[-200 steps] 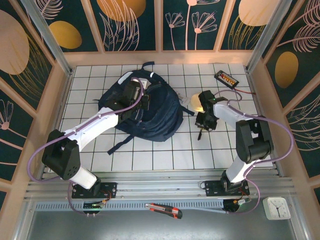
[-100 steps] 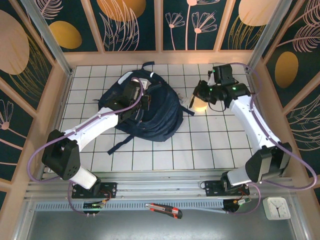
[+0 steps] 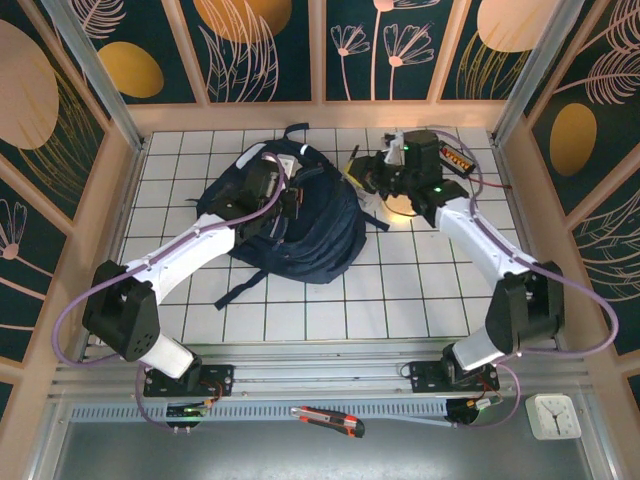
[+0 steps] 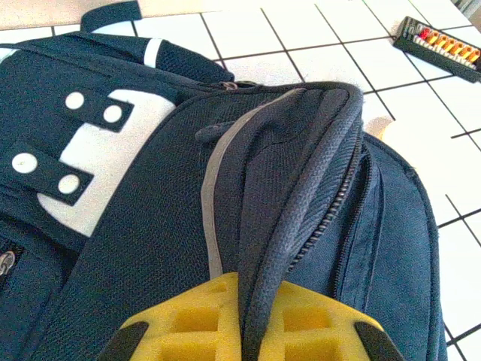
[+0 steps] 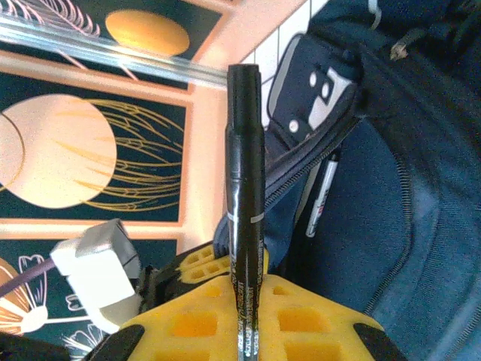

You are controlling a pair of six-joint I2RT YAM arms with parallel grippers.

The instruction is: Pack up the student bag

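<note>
From above we see the student bag (image 3: 300, 225) left of centre on the tiled table (image 3: 400, 290), with a small black device (image 3: 452, 157) at the far right; at our left wrist the left gripper (image 4: 252, 320) pinches the bag's zip rim; at our right wrist the right gripper (image 5: 244, 301) clamps a black marker (image 5: 245, 150) beside the bag's opening, where a white pen (image 5: 322, 197) lies.

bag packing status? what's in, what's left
Done: the left gripper is shut on the zip edge of the student bag, and a white pen seems to lie in the opening. In hand: the right gripper is shut on a black marker near that opening, not yet inside. Left: that marker, then probably the black device and the yellow round thing on the table.
</note>
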